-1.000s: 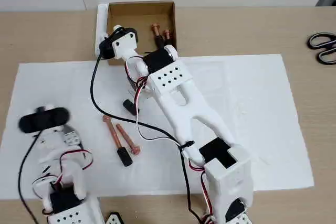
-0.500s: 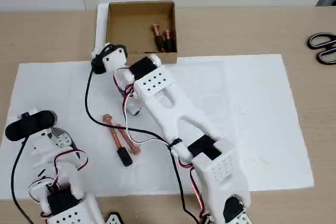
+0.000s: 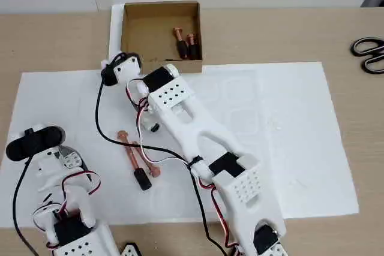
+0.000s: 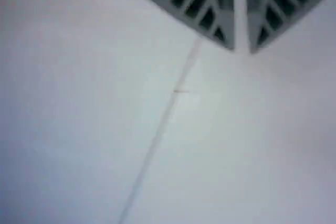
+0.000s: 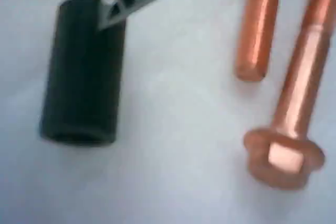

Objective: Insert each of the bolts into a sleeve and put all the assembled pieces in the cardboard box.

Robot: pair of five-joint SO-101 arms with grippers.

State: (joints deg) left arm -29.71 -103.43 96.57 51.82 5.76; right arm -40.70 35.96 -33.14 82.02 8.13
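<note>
The cardboard box stands at the table's back with two assembled bolt-and-sleeve pieces inside. On the white paper lie two bare copper bolts side by side, and a black sleeve sits at their near end. A second black sleeve lies just under my right gripper. The right wrist view has that sleeve close beneath one grey fingertip, with both bolts beside it. My right gripper is open and holds nothing. My left gripper hangs shut over bare paper at the front left.
White paper covers the middle of the wooden table. Scissors lie at the far right edge. The right arm stretches diagonally from the front edge toward the box, and its black cable loops over the paper near the bolts.
My right gripper has drawn back from the box and come down over the sleeve on the paper. The left arm shifted a little leftward and then stayed still.
</note>
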